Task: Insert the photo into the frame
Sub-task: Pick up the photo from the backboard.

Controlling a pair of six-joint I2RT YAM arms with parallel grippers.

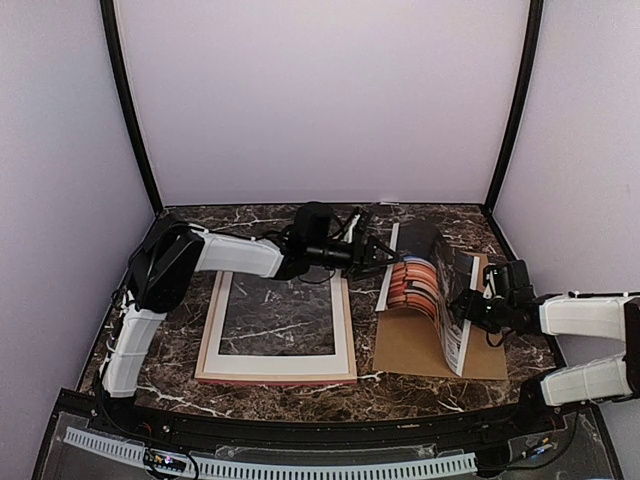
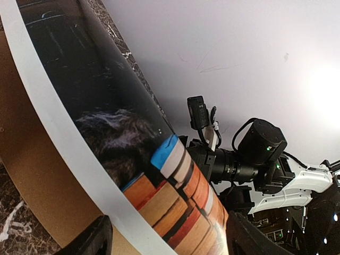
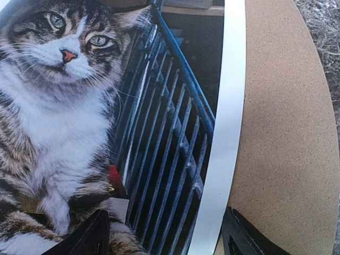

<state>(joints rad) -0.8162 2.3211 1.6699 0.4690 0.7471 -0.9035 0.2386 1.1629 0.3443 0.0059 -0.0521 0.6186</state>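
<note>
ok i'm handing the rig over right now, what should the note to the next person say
Left gripper: jaws wide, nothing pinched.
Right gripper: the same.
Photo: bowed up in an arch between the two grippers, print side out, on the board.
Frame: flat on the table to the left, pale side up, nothing in it.
Done: photo bowed up on the board, not yet placed.
Left: carry the photo over and lay it flat in the frame.
</note>
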